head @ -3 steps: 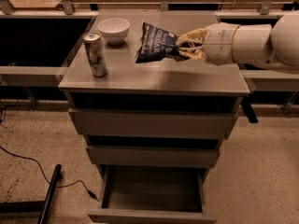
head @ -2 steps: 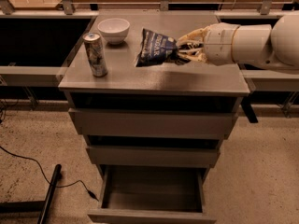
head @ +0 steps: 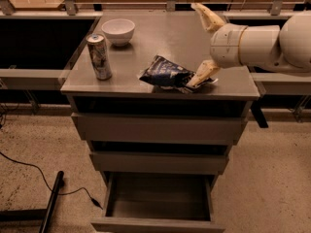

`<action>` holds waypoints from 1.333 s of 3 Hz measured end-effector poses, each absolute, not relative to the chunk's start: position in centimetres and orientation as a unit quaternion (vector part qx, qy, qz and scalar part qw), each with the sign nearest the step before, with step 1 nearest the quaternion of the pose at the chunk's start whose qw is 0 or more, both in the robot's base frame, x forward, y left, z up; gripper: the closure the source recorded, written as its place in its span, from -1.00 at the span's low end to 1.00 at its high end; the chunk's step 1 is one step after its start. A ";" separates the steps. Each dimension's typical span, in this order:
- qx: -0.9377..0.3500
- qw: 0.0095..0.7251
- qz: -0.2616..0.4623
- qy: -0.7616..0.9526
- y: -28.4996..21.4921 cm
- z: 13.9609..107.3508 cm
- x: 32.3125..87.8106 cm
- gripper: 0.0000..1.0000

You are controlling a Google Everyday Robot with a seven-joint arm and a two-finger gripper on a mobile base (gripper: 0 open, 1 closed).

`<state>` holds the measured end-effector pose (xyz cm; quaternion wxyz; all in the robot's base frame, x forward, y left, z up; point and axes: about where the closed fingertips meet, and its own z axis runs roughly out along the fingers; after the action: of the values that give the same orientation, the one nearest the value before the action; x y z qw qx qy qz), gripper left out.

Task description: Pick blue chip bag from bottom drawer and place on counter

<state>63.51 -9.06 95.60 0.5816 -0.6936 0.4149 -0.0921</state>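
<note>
The blue chip bag (head: pixel 165 74) lies flat on the counter (head: pixel 160 38), near its front edge and right of the middle. My gripper (head: pixel 192 45) is open and hangs over the right part of the counter, its jaws spread wide. The lower finger (head: pixel 200 74) rests at the bag's right end, and the upper finger (head: pixel 208 16) points toward the back of the counter. The bottom drawer (head: pixel 155 224) is pulled out below, and its inside shows nothing in it.
A silver drink can (head: pixel 99 56) stands at the counter's front left. A white bowl (head: pixel 118 30) sits behind it. The two upper drawers (head: pixel 155 127) are nearly shut. A black bar (head: pixel 51 203) and a cable (head: pixel 29 166) lie on the floor at the left.
The bag was held in the shut gripper above the counter. Now it lies on the counter near the front edge, and the gripper has opened and let it go.
</note>
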 end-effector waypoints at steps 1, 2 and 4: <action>-0.699 0.581 -0.084 0.408 -8.4 95.4 63.4 -1.00; -0.703 0.579 -0.086 0.404 -7.6 96.0 64.0 -1.00; -0.716 0.576 -0.115 0.377 -8.6 101.7 65.5 -1.00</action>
<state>65.51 -8.61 101.74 0.5763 -0.7162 0.3766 -0.1149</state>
